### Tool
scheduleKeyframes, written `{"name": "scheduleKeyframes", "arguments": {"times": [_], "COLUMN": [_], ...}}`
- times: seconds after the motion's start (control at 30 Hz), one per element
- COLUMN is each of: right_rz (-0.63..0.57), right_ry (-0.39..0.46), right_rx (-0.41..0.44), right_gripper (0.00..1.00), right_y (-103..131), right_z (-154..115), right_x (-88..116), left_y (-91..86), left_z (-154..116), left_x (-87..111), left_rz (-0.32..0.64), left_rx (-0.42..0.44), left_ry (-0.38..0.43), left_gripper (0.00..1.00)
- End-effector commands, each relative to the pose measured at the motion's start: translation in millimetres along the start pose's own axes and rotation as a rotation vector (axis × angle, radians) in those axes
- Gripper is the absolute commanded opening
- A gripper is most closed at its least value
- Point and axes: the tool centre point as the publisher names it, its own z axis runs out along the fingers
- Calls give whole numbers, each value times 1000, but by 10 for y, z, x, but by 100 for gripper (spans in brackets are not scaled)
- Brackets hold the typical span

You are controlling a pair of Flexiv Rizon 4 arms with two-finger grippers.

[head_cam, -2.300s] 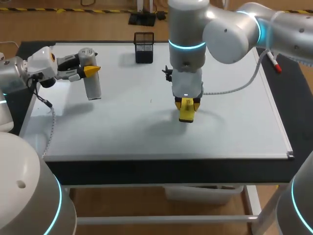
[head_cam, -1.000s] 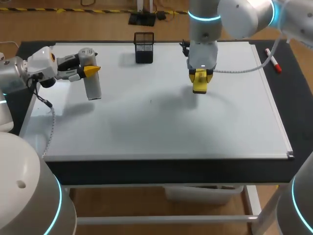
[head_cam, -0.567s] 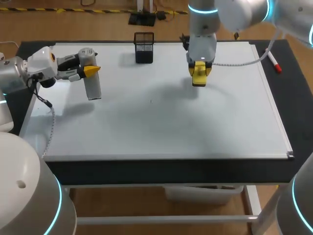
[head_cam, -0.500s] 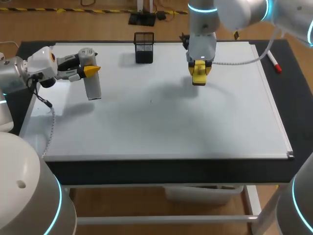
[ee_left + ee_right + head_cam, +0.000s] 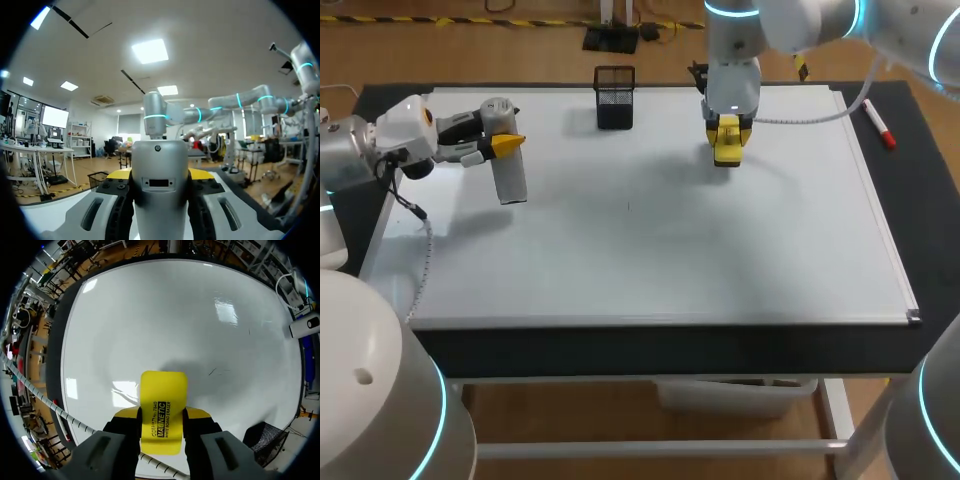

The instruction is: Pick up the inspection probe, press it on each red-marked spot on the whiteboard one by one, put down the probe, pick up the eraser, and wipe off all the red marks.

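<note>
Right gripper (image 5: 726, 150) pinches the eraser (image 5: 162, 410) over the whiteboard (image 5: 670, 260)'s far edge; left gripper (image 5: 506, 146) (left edge) clamps the probe (image 5: 510, 178).

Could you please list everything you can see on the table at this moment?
whiteboard: one, white, covering the table
eraser: one, yellow, in the right pincer, over the board's far part
inspection probe: one, grey, in the left pincer, over the board's left part
mesh holder: one, black, at the board's far edge
marker: one, white and red, right of the board
left pincer: one, yellow-tipped, shut on the probe
right pincer: one, yellow-tipped, shut on the eraser
</note>
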Motion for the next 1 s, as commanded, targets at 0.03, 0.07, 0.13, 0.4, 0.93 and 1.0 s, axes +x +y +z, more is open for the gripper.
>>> {"name": "scheduleKeyframes", "arguments": {"times": [0.03,0.07,0.13,0.4,0.93,1.0], "right_rz": [-8,-10,-19,-35,-50,-52], "right_ry": [-1,0,-8,-3,-1,0], "right_rx": [-30,-32,-38,-51,-65,-66], "right_gripper": [0,0,0,0,0,0], "right_y": [-123,-136,-155,-221,-271,-269], "right_z": [59,74,98,147,227,232], "right_x": [-33,-37,-43,-62,-95,-100], "left_y": [-3,-3,-3,-3,-3,-3], "left_z": [4,4,4,4,4,4], "left_x": [-1,-1,-1,-1,-1,-1], "left_rz": [1,1,1,1,1,1], "left_rx": [1,1,1,1,1,1], "left_ry": [0,0,0,0,0,0], "left_gripper": [0,0,0,0,0,0]}}
